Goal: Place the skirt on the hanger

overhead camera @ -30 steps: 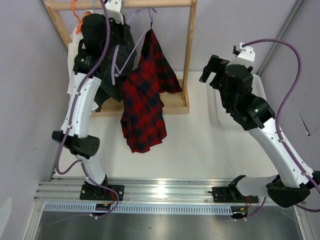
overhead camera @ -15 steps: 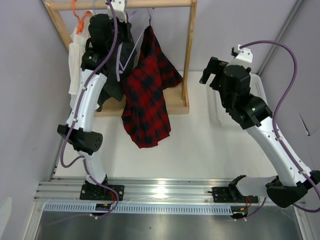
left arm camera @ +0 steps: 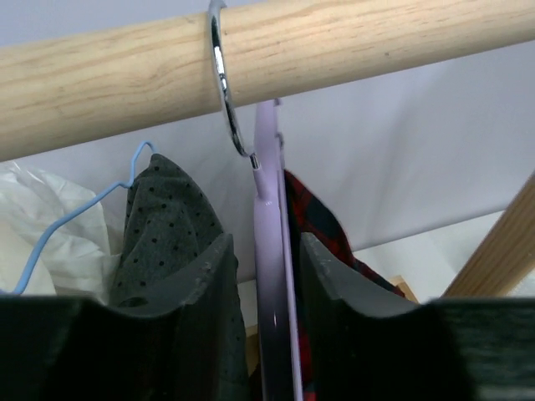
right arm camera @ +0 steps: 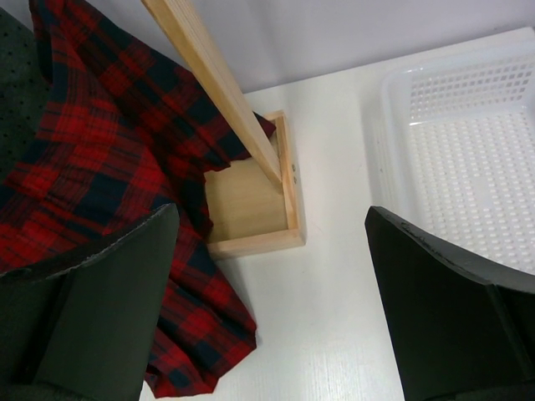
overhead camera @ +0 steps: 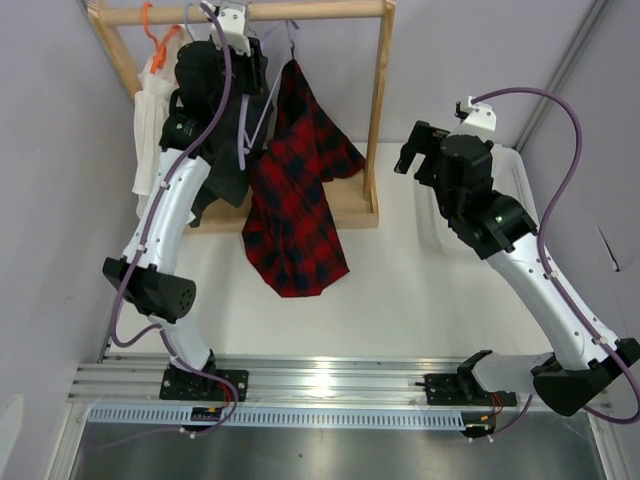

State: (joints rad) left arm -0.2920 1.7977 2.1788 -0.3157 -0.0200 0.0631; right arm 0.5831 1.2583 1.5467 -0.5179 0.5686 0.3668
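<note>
The hanger (left arm camera: 266, 167) is being straddled by the slightly parted left pincer (left arm camera: 267, 251), its lower frame being in plain view beside the skirt (overhead camera: 295, 200); the right pincer (right arm camera: 272, 217) is being held wide, empty.

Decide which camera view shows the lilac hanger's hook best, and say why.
The left wrist view: the hanger rises between the fingers of the left hand, and its metal hook loops over the wooden rail. The top external view shows the hanger's long bars beside the skirt, but the left gripper hides the hook. The right wrist view shows none of it.
</note>
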